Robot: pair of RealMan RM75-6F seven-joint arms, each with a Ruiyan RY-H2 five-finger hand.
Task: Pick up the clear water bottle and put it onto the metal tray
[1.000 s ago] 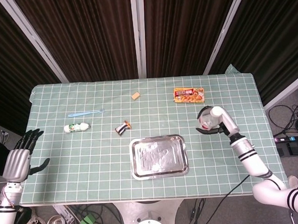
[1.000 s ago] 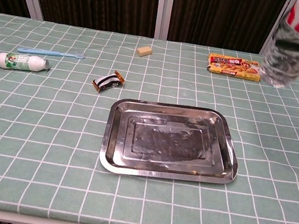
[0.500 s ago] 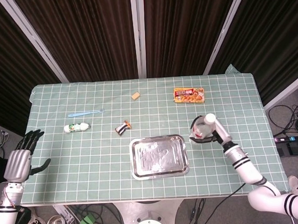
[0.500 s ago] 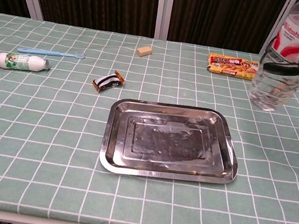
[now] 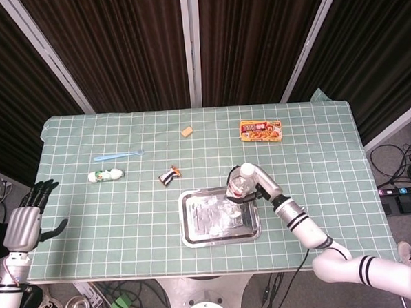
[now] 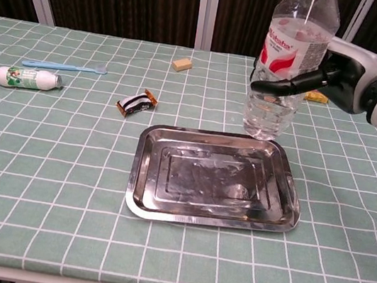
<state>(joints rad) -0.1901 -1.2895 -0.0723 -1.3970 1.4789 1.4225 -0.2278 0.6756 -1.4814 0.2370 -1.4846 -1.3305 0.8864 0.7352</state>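
My right hand (image 6: pixel 335 73) (image 5: pixel 257 187) grips the clear water bottle (image 6: pixel 287 64) (image 5: pixel 240 185) upright by its red-and-white label. The bottle hangs in the air over the far right corner of the metal tray (image 6: pixel 164 202) (image 5: pixel 196 234), its base just above the rim. The tray lies bare near the table's front centre. My left hand (image 5: pixel 24 222) hovers open off the table's left edge, seen only in the head view, with nothing in it.
A black snack packet (image 6: pixel 136 102) lies just left of the tray's far corner. Further left are a white tube (image 6: pixel 26 78) and a blue toothbrush (image 6: pixel 64 66). A tan block (image 6: pixel 181 64) and an orange food box (image 5: pixel 261 130) sit near the far edge.
My right hand has carried the bottle leftward from the table's right side until it hangs over the tray's far right corner. My left hand has barely moved.
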